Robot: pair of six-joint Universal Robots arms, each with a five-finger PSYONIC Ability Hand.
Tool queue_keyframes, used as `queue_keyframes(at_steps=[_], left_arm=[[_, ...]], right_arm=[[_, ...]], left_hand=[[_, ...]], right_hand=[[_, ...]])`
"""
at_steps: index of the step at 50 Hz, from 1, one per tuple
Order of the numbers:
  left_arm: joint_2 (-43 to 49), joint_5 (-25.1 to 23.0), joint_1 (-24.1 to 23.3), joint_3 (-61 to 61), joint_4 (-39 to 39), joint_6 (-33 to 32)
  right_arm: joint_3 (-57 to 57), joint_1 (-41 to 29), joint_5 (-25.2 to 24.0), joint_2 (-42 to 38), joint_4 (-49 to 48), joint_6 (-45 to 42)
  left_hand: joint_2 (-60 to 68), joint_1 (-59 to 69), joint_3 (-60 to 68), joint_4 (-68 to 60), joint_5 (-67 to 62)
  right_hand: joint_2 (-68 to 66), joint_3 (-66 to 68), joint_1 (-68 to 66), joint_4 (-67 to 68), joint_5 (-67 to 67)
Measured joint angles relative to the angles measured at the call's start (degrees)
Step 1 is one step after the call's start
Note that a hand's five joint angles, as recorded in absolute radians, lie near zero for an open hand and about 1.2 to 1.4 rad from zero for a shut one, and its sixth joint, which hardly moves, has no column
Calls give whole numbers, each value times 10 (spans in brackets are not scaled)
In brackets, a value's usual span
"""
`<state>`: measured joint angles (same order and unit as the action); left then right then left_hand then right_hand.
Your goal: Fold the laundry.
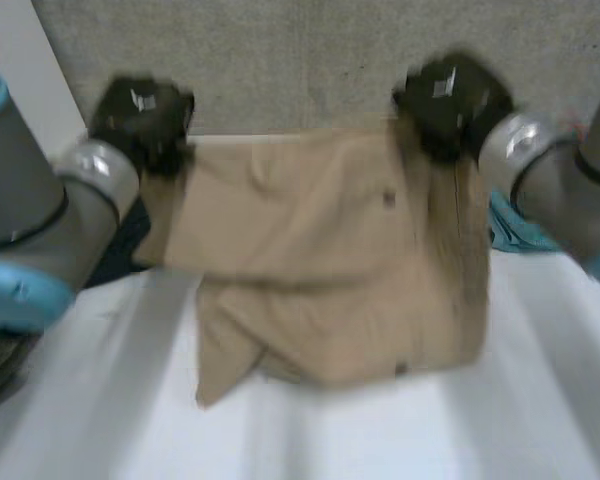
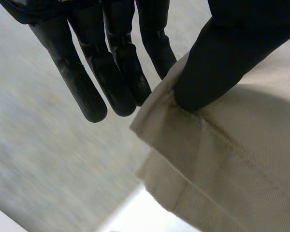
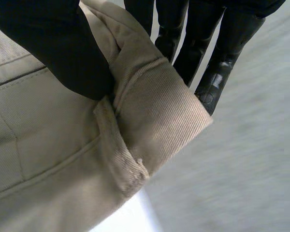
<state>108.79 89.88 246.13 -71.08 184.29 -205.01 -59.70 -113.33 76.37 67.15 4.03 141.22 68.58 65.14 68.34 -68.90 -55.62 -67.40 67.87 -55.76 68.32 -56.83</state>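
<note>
Above the white surface (image 1: 400,440), the beige garment (image 1: 330,250) is held up in the air, its top hem running from hand to hand and its folded bulk hanging below. The left hand (image 1: 140,120) pinches one far corner between thumb and fingers, the right hand (image 1: 450,100) the other. Bare surface lies open on the near side.

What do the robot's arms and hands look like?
The arms are thick grey tubes with light-blue caps and shiny silver rings at the wrists. The left hand and right hand are black, with long rounded fingers.
</note>
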Motion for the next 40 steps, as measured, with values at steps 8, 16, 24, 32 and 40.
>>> queue_keyframes(at_steps=[8, 16, 24, 32, 40], left_arm=[[25, 10, 4, 164, 106, 13], [-28, 11, 3, 115, 200, 47], [-47, 9, 5, -26, 204, 53], [-35, 8, -2, -190, 194, 49], [-41, 6, -35, -328, 174, 12]], right_arm=[[126, -1, 55, -23, -216, 52], [103, 2, 62, 0, -243, 90], [-30, 6, 54, 4, -198, 92], [-183, 6, 40, 1, -162, 73], [-292, 6, -5, 2, -94, 28]], left_hand=[[0, 0, 0, 0, 0], [0, 0, 0, 0, 0], [0, 0, 0, 0, 0], [0, 0, 0, 0, 0], [0, 0, 0, 0, 0]], right_hand=[[0, 0, 0, 0, 0], [0, 0, 0, 3, 0], [0, 0, 0, 3, 0], [0, 0, 0, 3, 0], [0, 0, 0, 3, 0]])
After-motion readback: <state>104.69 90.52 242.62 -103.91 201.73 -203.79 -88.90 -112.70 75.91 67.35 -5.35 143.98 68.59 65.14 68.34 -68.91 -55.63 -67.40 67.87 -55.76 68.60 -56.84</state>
